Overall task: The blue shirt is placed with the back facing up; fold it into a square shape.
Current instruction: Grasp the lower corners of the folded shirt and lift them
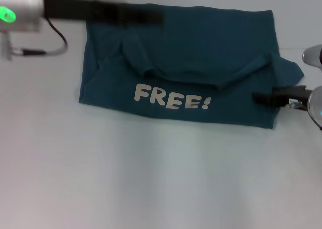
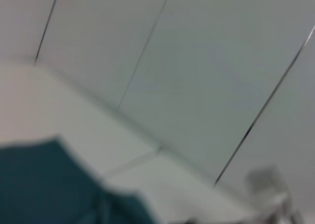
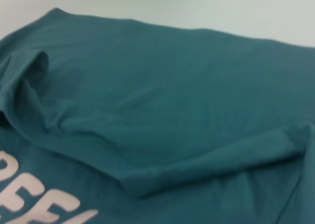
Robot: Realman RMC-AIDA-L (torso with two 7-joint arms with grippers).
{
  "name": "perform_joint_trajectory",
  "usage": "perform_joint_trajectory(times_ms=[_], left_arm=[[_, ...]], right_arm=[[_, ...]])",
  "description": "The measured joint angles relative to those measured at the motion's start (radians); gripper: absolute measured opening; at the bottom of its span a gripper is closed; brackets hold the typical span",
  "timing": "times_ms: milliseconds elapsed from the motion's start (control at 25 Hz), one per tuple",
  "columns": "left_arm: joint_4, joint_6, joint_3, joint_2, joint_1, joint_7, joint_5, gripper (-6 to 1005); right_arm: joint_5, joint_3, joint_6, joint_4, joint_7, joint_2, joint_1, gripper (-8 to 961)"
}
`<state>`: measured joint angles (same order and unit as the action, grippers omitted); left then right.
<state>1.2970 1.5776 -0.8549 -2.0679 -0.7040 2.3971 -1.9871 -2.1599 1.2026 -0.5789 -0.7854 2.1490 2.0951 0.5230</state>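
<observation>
The blue shirt lies on the white table, folded over itself into a wide rectangle. Pale "FREE!" lettering faces up on the near strip, and a plain folded layer covers the far part. My left gripper is a dark blurred bar over the shirt's far edge, reaching in from the upper left. At the shirt's right edge, beside the sleeve, is my right gripper. The right wrist view shows the shirt up close with its creases and part of the lettering. One shirt corner shows in the left wrist view.
The left arm's silver link with a green light and a cable hang over the table's far left. A panelled wall stands behind the table. Bare white tabletop stretches in front of the shirt.
</observation>
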Motion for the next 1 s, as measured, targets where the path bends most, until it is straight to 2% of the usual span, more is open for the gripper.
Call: perform_joint_trajectory(times_ms=[160,280,360,480,600,720,840,920,1000], left_arm=[[-0.066,-0.071,-0.069,0.005,-0.023,-0.029,-0.159,365],[-0.108,-0.146,-0.068,0.001,-0.024,-0.066,-0.271,364],[-0.152,-0.171,-0.050,0.001,-0.019,-0.093,-0.287,363],[-0.212,-0.173,0.003,-0.003,-0.013,-0.124,-0.251,363],[-0.254,-0.190,0.042,-0.020,0.005,-0.166,-0.198,364],[-0.293,-0.280,0.058,-0.032,0.034,-0.221,-0.180,364],[-0.344,-0.387,0.073,-0.032,0.050,-0.248,-0.173,365],[-0.399,-0.456,0.117,-0.024,0.054,-0.269,-0.125,359],[-0.429,-0.468,0.155,-0.021,0.052,-0.295,-0.073,353]], right_arm=[[0.014,0.000,-0.005,0.021,0.006,0.002,-0.010,645],[0.038,0.000,-0.014,0.033,0.006,0.003,-0.014,645],[0.050,-0.002,-0.019,0.033,0.007,0.002,-0.017,645],[0.065,-0.004,-0.024,0.028,0.008,0.002,-0.018,645],[0.076,-0.004,-0.022,0.024,-0.004,0.001,-0.013,645],[0.086,-0.005,-0.013,0.024,-0.041,0.001,-0.005,645],[0.113,-0.007,-0.009,0.026,-0.081,0.000,0.004,645],[0.125,-0.008,-0.008,0.024,-0.089,-0.002,0.007,644],[0.128,-0.009,-0.008,0.021,-0.096,-0.003,0.014,644]])
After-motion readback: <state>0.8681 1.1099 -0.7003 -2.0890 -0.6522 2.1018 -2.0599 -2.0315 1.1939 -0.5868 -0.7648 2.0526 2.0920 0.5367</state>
